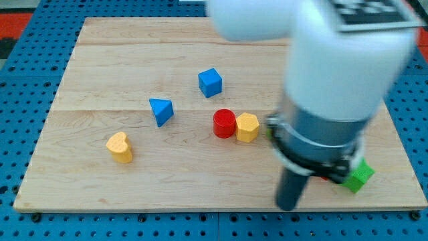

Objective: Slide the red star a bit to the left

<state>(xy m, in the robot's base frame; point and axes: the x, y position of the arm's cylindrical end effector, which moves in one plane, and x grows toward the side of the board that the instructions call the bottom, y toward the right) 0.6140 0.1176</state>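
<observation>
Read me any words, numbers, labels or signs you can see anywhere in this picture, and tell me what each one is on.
No readable text anywhere.
Black-and-white patch on top of the arm housing at the view's top right: blurred and cut off by the frame, cannot be read.
Blocks, such as the blue cube and the red cylinder: plain, no markings.
Wooden board: plain, no markings.

On the wooden surface (100, 60), a blue cube (210, 82) sits far of centre, with a blue triangular block (161, 110) to its near left. A red cylinder (225, 124) touches a yellow hexagonal block (247, 127) on its right. A yellow heart-shaped block (120, 147) lies near left. At near right, a green block (360, 176) peeks from behind the arm (334, 80). My tip (287, 206) rests near the near edge, left of that green block.
</observation>
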